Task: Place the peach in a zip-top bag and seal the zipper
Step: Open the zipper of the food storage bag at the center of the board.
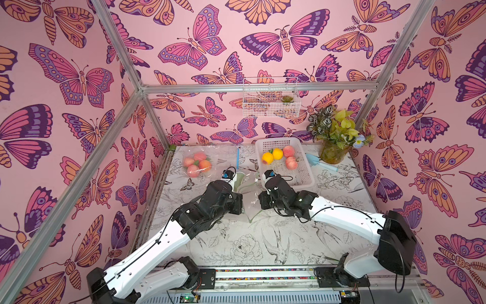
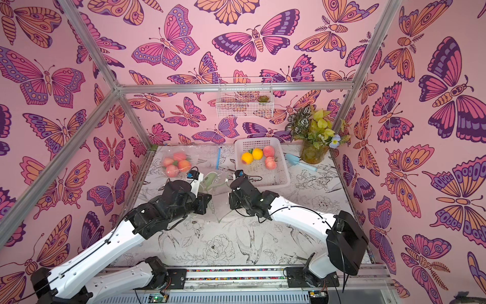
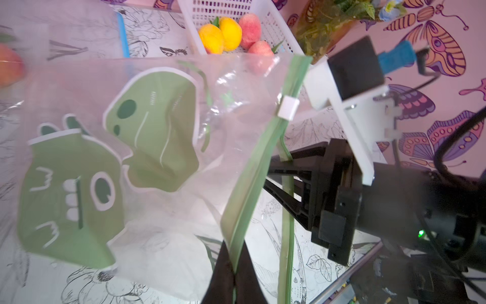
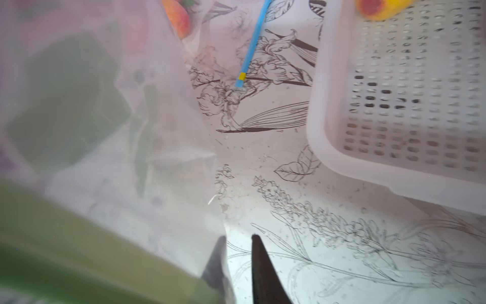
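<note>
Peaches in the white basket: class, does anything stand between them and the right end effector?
Only the basket's wall lies between the right end effector and the peaches; the basket's top is open.

Pink butterfly walls [image 1: 210, 39] enclose a table [image 1: 236, 237] printed with sketched flowers.

The clear zip-top bag [image 3: 163, 158] bears a green dinosaur print [image 3: 68, 205] and a green zipper strip [image 3: 252, 184]. The table [image 1: 236, 237] shows black-on-white line drawings; pink walls [image 1: 210, 65] carry butterflies.

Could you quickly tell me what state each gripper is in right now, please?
Left gripper: closed on the green zipper strip of the zip-top bag.
Right gripper: slightly open, clamping nothing.
</note>
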